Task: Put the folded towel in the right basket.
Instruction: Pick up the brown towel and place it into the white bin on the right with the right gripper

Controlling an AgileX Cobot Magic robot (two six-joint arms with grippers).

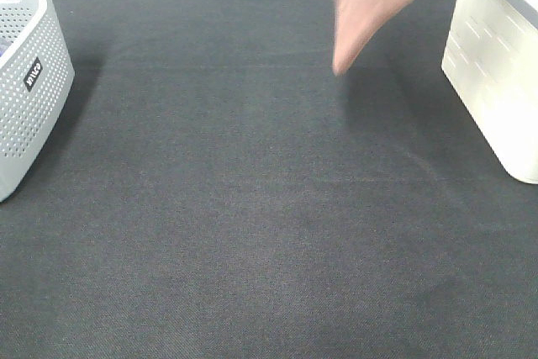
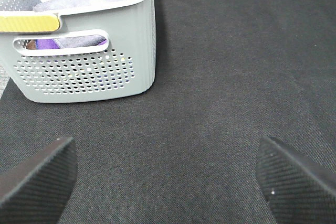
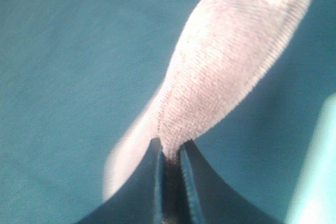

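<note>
Item: folded towel (image 1: 374, 6), brownish-pink, ribbed weave. Location: pinched by one edge in the right tool (image 3: 169, 153), whose jaws are clamped narrow on the cloth. The rest of the towel trails away from the tool tips and appears lifted off the desk (image 1: 252, 233), with its lower corner blurred.

Destination: right basket (image 1: 496, 65), cream, slotted wall, just beside the right tool on its outer side. Towel and basket are near but apart, and nothing of the towel is over the rim yet.

Second tool: left tool (image 2: 168, 177), jaws spread wide with nothing between them, over bare desk. A grey perforated basket (image 2: 84, 66) with coloured cloths inside stands ahead of it.

Step in hand, as judged: carrying, with the towel grasped and raised but not delivered.

Next move calls for: taking the right tool outward and high enough for the dangling corner to pass the rim, then spreading the jaws over the basket's opening.
</note>
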